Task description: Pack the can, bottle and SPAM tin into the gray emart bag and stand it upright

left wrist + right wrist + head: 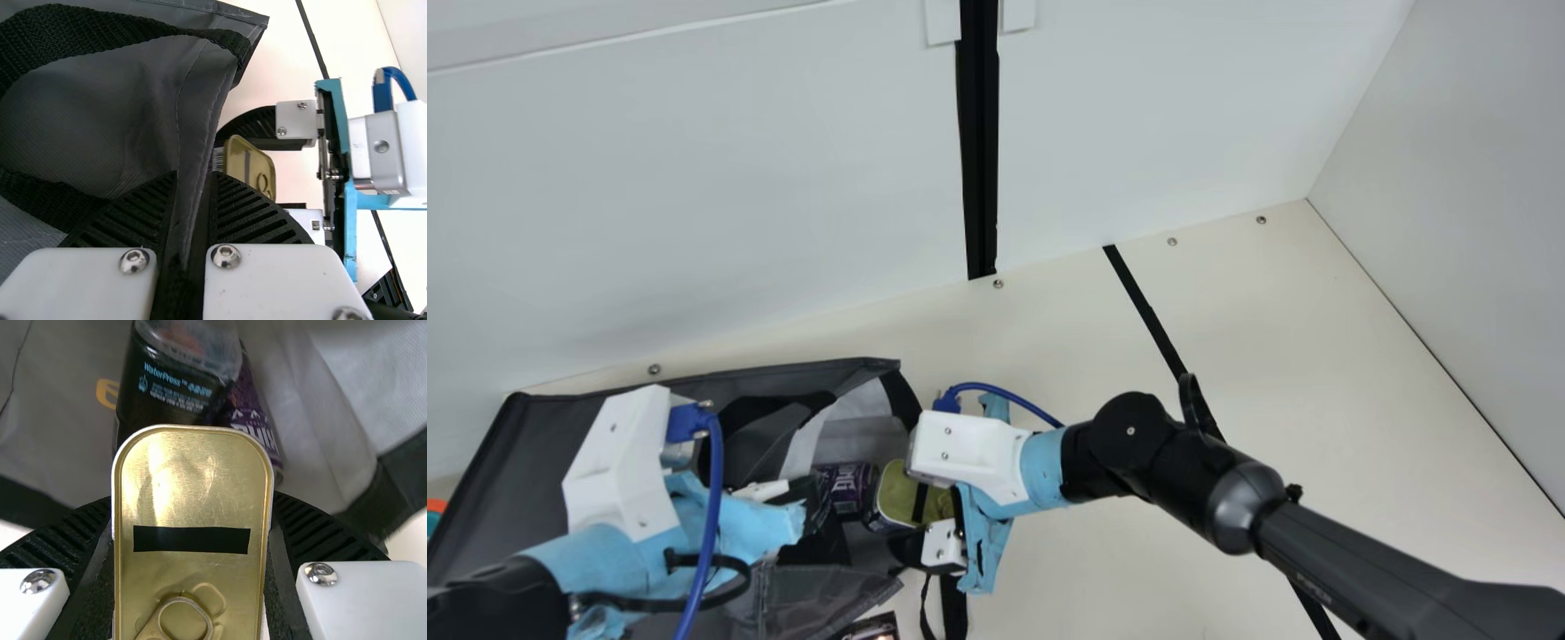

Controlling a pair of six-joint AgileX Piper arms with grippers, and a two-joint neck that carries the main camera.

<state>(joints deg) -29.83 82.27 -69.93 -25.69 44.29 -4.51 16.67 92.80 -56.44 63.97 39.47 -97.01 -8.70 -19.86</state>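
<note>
R gripper [193, 513] is clamped on the long sides of the SPAM tin, a rounded-corner metal tin w/ gold lid & pull ring [190, 573], right at the mouth of the gray fabric emart bag w/ black strap handles [534, 462]. Key relation: tin's long axis runs w/ the fingers' length, not across them; its lid faces out from the mouth, base side inward, so it prob. goes in base first. Just inward of the tin, seen from the mouth, are the black bottle w/ clear top [167, 393] and the purple printed can [845, 487], side by side.

L gripper [195, 180] is closed up on a fold of the bag's gray edge at the mouth, likely holding it open for the load. R arm is the nearer one for placing the tin; it comes at the mouth from the robot's right.

Step in hand, by the look of it: last item in, w/ standing the bag up left to do. Next move prob. calls for a short push inward thru the mouth, then release past the edge. Risk: base bumps the can or bottle, or R gripper's fingers snag a handle at the mouth on the way out.
</note>
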